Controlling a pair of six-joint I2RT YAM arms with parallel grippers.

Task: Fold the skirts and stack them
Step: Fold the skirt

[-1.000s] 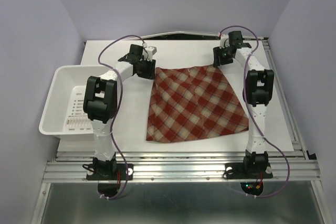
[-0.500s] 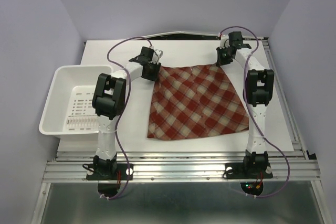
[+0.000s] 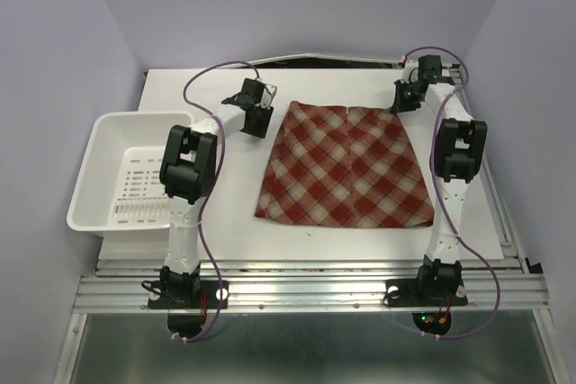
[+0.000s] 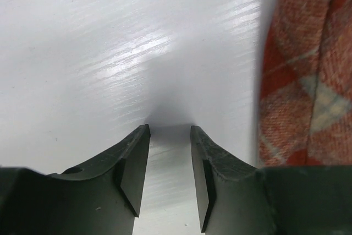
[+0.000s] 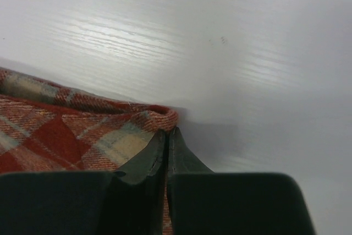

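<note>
One red, maroon and cream plaid skirt [image 3: 346, 164] lies spread on the white table, its narrow waist edge at the far side. My right gripper [image 3: 403, 107] is shut on the skirt's far right corner; in the right wrist view the rolled cloth edge [image 5: 71, 130] sits at the closed tips of the right gripper [image 5: 168, 130]. Low over bare table, just left of the skirt's far left corner, stands my left gripper [image 3: 260, 121]. In its wrist view the left gripper [image 4: 169, 127] is open with nothing between the fingers, and the skirt [image 4: 305, 81] shows at the right.
A white perforated plastic basket [image 3: 108, 128] stands at the table's left edge, beside the left arm. A metal rail [image 3: 306, 276] runs along the near edge, another along the right side. Purple cables loop over both arms.
The right gripper shut on the skirt's far right corner and moved right, drawing the waist edge out straight. The left gripper shifted right toward the far left corner, staying open.
</note>
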